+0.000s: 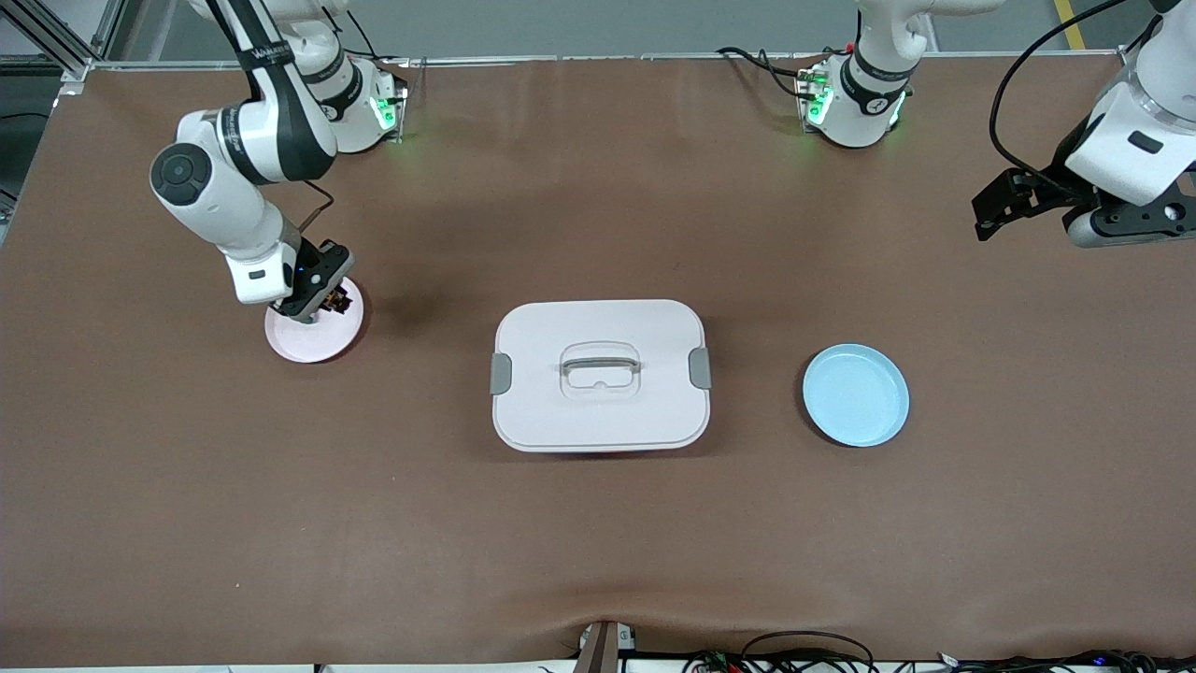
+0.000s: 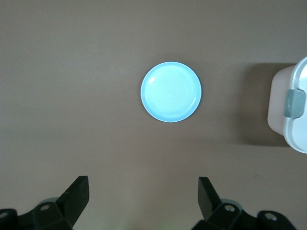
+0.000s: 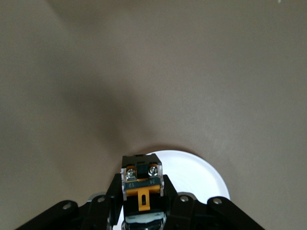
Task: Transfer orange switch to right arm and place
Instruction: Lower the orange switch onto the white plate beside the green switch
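In the front view, the right arm's black two-finger gripper (image 1: 329,297) is seen lowered over a small pale pink round plate (image 1: 313,342) lying on the brown-covered bench (image 1: 598,523) toward the right arm's end, and a tiny black blocky switch with an orange section (image 1: 338,301) is glimpsed between its fingers, apparently so that it can be set down on that plate. A white rectangular lidded box with grey latches and a recessed handle (image 1: 599,375) is placed mid-bench, and a light blue round plate (image 1: 856,394) lies beside it toward the left arm's end. The left arm's black gripper (image 1: 983,217) is held up over bare bench at its own end, where it appears to wait clear of the work. In the left wrist view, the left gripper's fingers (image 2: 76,196) are shown spread wide with nothing between them, above the blue plate (image 2: 171,92) and a corner of the white box (image 2: 290,112). In the right wrist view, the orange switch (image 3: 141,184) is gripped upright between the right gripper's fingers (image 3: 112,194), screw terminals up, directly over the pale plate (image 3: 194,175); whether contact has been made cannot be told. The switch is still held, with release remaining.
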{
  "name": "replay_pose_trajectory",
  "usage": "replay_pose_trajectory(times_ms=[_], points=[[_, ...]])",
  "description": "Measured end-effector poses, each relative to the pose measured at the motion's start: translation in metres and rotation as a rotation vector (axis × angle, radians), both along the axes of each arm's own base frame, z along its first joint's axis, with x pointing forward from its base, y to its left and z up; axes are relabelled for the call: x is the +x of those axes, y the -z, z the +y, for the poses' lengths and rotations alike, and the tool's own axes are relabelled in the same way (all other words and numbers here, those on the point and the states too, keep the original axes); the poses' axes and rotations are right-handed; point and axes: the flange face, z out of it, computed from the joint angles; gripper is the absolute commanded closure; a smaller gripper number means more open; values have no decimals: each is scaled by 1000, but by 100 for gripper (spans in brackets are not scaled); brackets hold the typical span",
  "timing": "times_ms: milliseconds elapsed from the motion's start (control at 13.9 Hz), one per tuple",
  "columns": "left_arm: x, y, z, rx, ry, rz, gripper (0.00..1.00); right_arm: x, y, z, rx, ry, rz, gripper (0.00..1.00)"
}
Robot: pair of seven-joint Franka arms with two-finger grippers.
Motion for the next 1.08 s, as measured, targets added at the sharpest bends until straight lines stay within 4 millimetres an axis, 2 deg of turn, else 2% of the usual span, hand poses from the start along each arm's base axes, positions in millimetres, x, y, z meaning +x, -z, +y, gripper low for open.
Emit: replay_pose_trajectory(times_ms=[360, 791, 1079], points=[[-1, -4, -2, -16, 1, -10, 0, 6, 15, -7, -3, -200, -61, 100], [-2, -7, -6, -21, 9, -16, 0, 5, 54, -55, -18, -297, -91, 100], [-3, -7, -12, -20, 20, -14, 0, -4, 80, -62, -21, -296, -102, 100]])
